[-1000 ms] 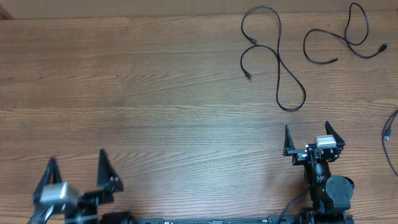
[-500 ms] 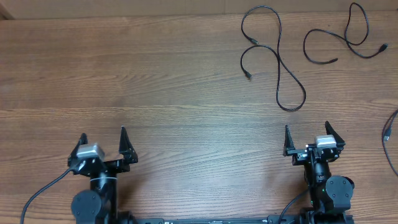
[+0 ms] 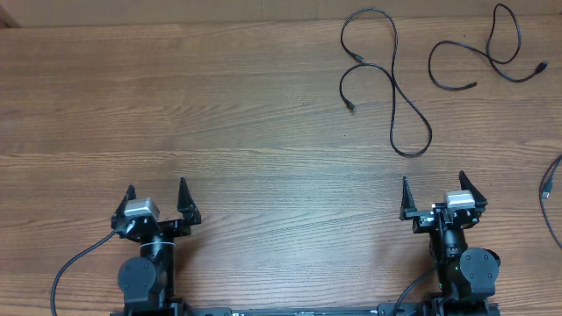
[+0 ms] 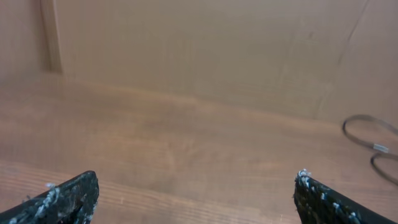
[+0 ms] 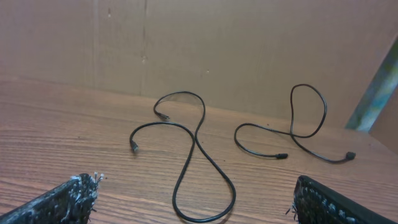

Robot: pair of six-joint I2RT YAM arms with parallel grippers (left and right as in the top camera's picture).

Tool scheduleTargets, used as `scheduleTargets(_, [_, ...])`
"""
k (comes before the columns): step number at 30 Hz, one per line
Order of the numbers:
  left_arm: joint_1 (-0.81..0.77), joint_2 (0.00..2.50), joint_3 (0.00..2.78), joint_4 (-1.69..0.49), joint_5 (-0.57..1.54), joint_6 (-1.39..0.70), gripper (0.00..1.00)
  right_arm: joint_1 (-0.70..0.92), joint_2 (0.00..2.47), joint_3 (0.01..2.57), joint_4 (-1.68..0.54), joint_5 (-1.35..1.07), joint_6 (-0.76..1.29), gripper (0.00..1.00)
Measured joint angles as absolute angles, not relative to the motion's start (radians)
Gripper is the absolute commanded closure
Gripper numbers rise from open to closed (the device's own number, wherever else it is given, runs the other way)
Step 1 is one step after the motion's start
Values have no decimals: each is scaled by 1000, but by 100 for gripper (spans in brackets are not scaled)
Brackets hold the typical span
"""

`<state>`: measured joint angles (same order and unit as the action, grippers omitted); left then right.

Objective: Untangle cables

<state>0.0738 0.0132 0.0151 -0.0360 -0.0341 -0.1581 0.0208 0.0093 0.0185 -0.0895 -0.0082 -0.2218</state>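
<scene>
Wood desk [image 3: 219, 105]. L jaws spread, empty, near edge. Cable 1 [image 3: 430, 136] far centre-right: S-loop crossing itself, long axis far-to-near, plug ends on its L side. R jaws spread, empty, near cable 1's loop. Cable 2 [image 3: 452, 43]: axis across desk, plugs twd right. Cable 3 [image 3: 545, 186] at R edge, mostly cut off. Strands apart, prob. near done; next: R arm fwd, straighten cable 1.

The wood-grain bench [image 3: 219, 105] carries three thin black cords, all lying apart on its right side: an S-curved cable [image 3: 430, 133], a looped cable [image 3: 430, 63] right of it by the far edge, and a third cable [image 3: 545, 186] running off the right edge.
</scene>
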Motion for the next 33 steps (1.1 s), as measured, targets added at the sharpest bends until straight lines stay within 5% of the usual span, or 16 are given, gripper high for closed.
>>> scheduleTargets(33, [74,13,9,-78,2,63,0,20,9,19,-89,-7,-222,1])
